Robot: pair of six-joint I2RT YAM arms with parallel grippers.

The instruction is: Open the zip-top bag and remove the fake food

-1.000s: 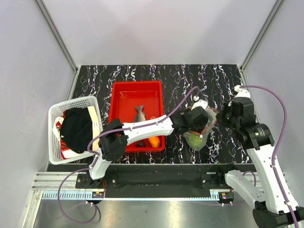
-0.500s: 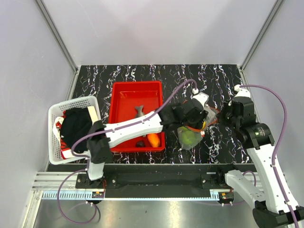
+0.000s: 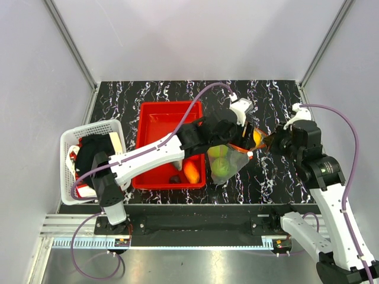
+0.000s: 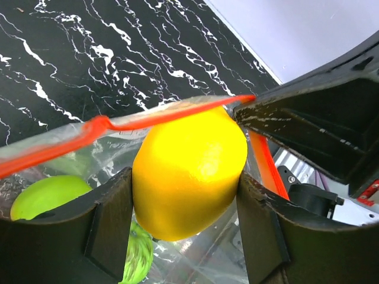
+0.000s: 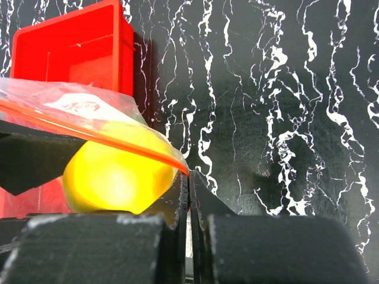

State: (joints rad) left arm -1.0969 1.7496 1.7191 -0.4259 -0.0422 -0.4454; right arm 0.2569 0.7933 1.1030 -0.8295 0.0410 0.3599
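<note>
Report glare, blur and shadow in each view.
Top external: evenly lit, sharp. Left wrist: the yellow fruit crisp, the left gripper's fingers dark in shadow. Right wrist: that fruit hazy and overbright, the right gripper's fingers soft, the zip-top bag milky.

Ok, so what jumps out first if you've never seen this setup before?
A bright yellow fruit is pinched in the left gripper, right at the red-orange mouth of the zip-top bag in the middle of the table. The right gripper is shut on the bag's edge from the other side, and green fruits show through the clear plastic. Just left of the bag sits a red tray.
</note>
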